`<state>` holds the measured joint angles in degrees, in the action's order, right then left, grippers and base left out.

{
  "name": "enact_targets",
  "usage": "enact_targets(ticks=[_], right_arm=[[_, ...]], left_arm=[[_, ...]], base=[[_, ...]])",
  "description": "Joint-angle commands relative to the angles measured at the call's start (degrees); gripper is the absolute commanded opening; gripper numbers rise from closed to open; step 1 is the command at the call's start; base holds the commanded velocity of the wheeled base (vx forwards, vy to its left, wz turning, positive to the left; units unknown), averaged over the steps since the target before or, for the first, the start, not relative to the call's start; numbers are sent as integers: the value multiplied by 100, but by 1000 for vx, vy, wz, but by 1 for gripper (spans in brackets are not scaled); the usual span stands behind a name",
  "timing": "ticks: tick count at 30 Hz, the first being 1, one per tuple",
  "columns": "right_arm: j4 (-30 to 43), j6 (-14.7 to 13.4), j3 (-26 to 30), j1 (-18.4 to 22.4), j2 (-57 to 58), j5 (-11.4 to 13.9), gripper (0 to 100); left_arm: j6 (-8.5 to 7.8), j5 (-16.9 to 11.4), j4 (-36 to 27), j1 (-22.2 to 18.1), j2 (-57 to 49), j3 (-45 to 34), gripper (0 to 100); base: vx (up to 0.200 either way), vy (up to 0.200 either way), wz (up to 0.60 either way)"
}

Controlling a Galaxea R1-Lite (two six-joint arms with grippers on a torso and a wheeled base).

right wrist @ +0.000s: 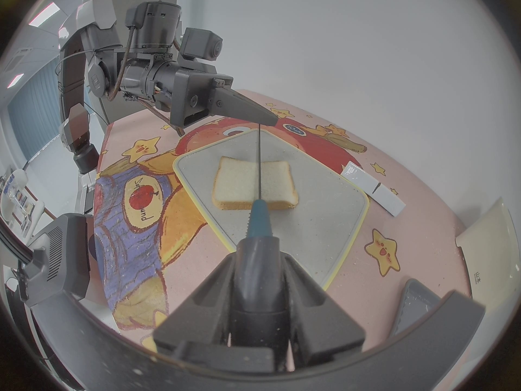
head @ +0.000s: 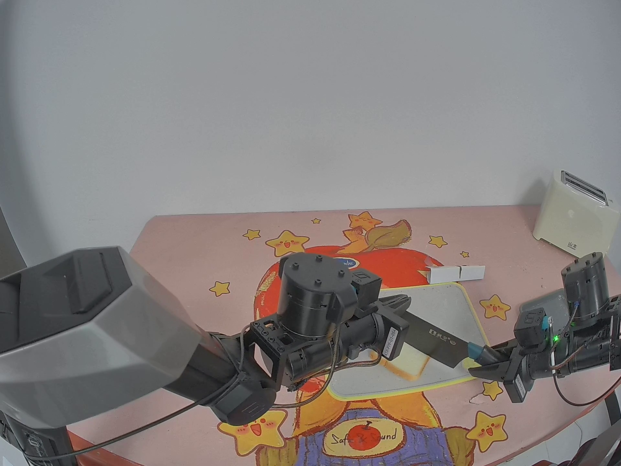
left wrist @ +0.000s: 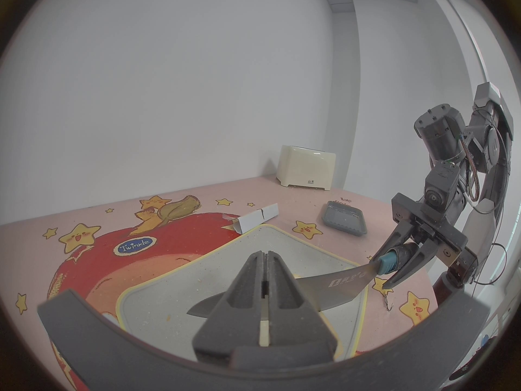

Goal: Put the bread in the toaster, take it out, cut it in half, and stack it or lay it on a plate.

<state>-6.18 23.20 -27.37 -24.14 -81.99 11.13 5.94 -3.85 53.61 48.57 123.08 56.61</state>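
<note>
A slice of bread [right wrist: 255,183] lies flat on the grey cutting board [right wrist: 325,218] at the middle of the table. A dark-bladed knife [head: 433,341] with a teal handle hangs over the slice's midline, seen edge-on in the right wrist view. My right gripper [head: 485,359] is shut on the knife's handle [left wrist: 388,260]. My left gripper [head: 402,304] is shut, and its tips sit on the back of the blade near the knife's point [right wrist: 260,128]. The blade hides whether it touches the bread [head: 404,365]. The cream toaster [head: 576,218] stands at the back right with nothing showing in its slots.
A small grey tray-like plate [head: 540,302] lies right of the board, in front of the toaster. A white folded card box [head: 456,273] rests just behind the board's far edge. The pink table's left half holds nothing but its printed picture.
</note>
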Motion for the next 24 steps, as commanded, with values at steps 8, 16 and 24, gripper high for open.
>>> enact_targets(ticks=[8, 16, 24], right_arm=[[-15, 0, -14, -3, -1, 3, 0], [12, -8, -85, -3, 8, -6, 0], [38, -8, -49, 6, -27, -6, 0]], left_arm=[[4, 7, 26, -5, 146, -36, 0], [4, 16, 17, -67, 208, -54, 0], [4, 34, -9, -84, 199, -1, 0]], base=[[0, 0, 0], [0, 0, 0], [0, 0, 0]])
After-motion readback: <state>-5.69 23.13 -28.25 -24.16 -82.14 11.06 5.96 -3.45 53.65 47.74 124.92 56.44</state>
